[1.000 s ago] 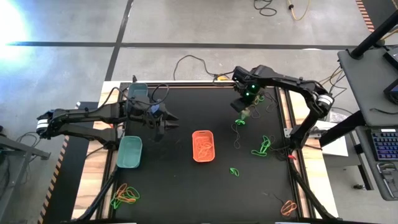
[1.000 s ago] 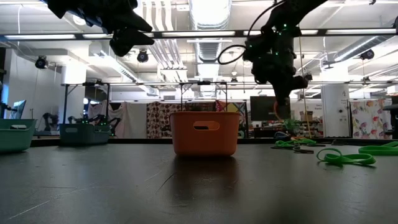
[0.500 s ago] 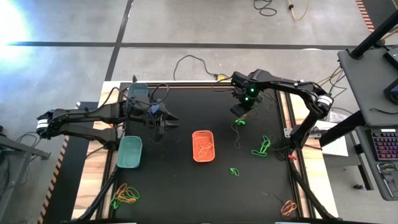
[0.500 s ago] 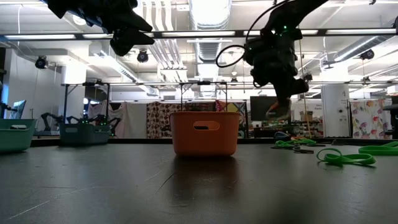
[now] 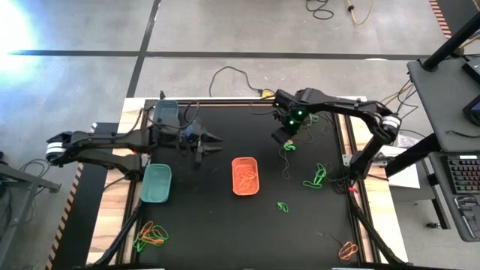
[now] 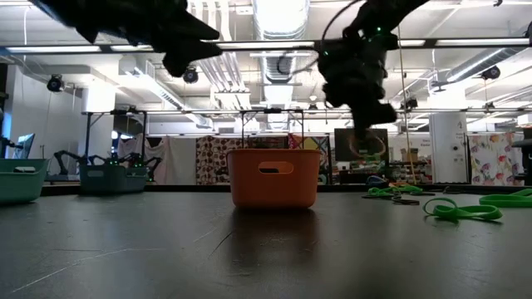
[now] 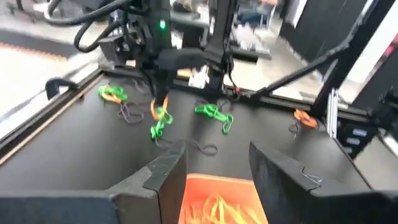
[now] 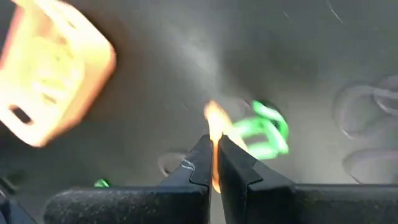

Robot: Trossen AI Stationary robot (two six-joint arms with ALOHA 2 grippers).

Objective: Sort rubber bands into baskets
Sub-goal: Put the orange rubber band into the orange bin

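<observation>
black table [image 5: 202,217] bearing three baskets [image 5: 245,175] and scattered rubber bands [image 5: 315,178].

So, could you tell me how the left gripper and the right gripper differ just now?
The right gripper is shut on an orange rubber band; the left gripper is open and holds nothing. The right gripper is right of the orange basket, the left gripper to that basket's left. Both are above the table.

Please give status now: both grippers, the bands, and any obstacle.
Right gripper shut on orange band, raised beside orange basket. Left gripper open, empty, waiting above mat. Loose bands on mat; path to basket looks free.
</observation>
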